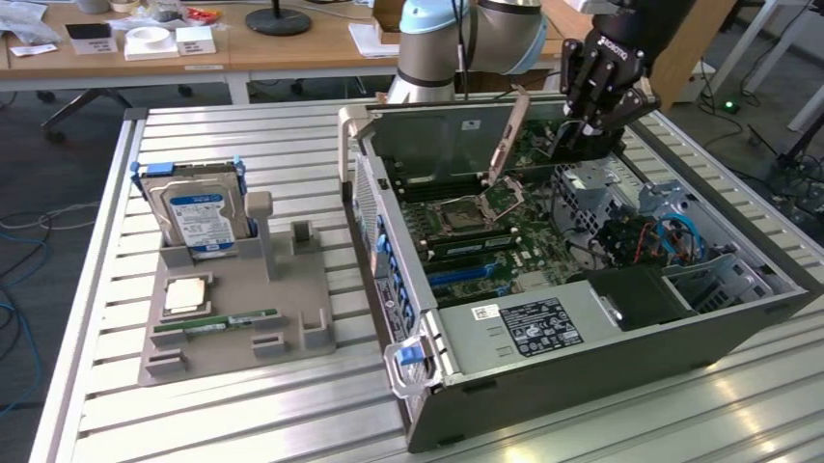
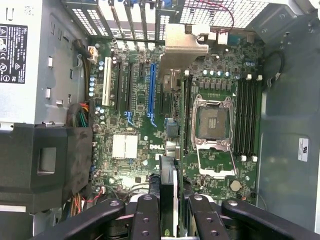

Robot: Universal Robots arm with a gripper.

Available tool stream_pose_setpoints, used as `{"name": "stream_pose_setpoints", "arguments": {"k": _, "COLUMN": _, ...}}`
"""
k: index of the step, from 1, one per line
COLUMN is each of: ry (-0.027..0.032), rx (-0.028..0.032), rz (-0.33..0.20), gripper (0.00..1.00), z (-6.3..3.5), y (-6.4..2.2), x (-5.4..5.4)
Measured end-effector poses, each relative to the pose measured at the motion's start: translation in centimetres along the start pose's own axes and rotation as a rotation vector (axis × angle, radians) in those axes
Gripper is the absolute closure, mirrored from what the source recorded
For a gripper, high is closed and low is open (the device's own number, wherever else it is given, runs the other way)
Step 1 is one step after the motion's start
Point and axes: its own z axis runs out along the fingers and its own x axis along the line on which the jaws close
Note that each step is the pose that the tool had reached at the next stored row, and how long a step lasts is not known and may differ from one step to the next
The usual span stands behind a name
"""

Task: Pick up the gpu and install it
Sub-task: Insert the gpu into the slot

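Slatted metal bench (image 1: 193, 424) carries an open computer case (image 1: 580, 386), where the gripper (image 2: 170, 212) clamps the gpu (image 2: 168, 182) edge-on above the motherboard (image 2: 135, 165): light, stiff, fragile, best held by its upper edge.

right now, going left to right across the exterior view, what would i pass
hard drive → case handle → gpu → end effector gripping the gpu → blue cables
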Motion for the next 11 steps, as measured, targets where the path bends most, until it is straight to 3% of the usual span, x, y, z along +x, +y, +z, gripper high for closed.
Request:
{"name": "stream_pose_setpoints", "arguments": {"k": 9, "ry": 0.0012, "rx": -0.0004, "rz": -0.02, "gripper": 0.73, "z": 0.03, "y": 0.0, "x": 0.0}}
{"name": "stream_pose_setpoints", "arguments": {"k": 11, "ry": 0.0019, "rx": 0.0023, "rz": -0.025, "gripper": 0.73, "z": 0.16, "y": 0.01, "x": -0.01}}
